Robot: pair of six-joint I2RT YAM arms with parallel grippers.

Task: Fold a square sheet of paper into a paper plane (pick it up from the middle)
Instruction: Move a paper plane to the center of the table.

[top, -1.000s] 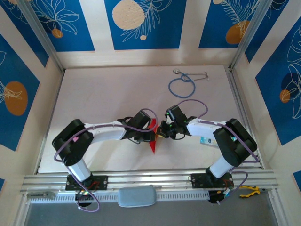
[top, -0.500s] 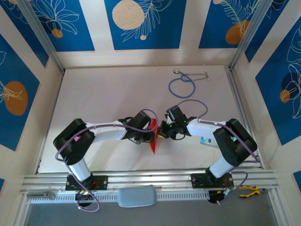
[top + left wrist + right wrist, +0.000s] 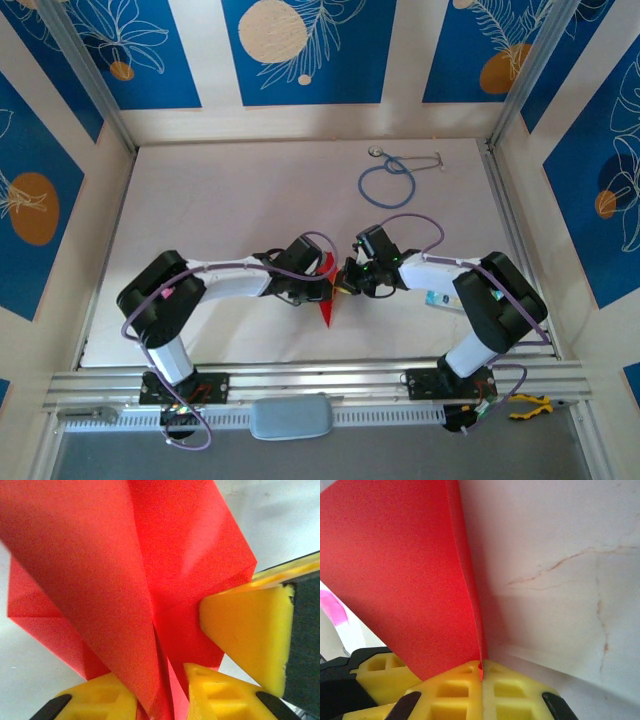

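Note:
The red sheet of paper (image 3: 325,303) is folded into a slim pointed dart, its tip toward the near edge, held up between both grippers at the table's middle. My left gripper (image 3: 320,289) comes in from the left. In the left wrist view its yellow fingers (image 3: 97,700) stand on either side of the paper's (image 3: 150,580) fanned layers, touching them. My right gripper (image 3: 344,284) comes in from the right and is shut on the paper's (image 3: 405,570) edge, which is pinched where its fingers (image 3: 455,690) meet. One yellow right finger (image 3: 245,630) also presses the paper.
A blue stethoscope (image 3: 388,181) lies at the far right of the table. A small white-and-teal item (image 3: 440,299) sits beside the right arm. A yellow-handled tool (image 3: 530,405) lies off the table at the near right.
The left arm's elbow has shifted slightly right and its jaws have narrowed a little on the paper. The right gripper and the paper have hardly moved.

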